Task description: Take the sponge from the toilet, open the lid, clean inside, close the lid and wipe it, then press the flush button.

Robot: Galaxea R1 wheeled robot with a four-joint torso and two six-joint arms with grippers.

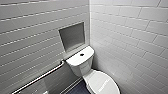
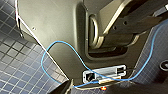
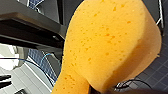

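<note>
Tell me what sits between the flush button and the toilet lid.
Nothing: in the head view, just bare white tank between the flush button and the lid.

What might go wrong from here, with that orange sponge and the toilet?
The sponge sits right against the right wrist camera, so it may block that arm's sight. The lid is down and glossy; lifting it could slip. The loose blue cable near the left wrist might snag.
</note>
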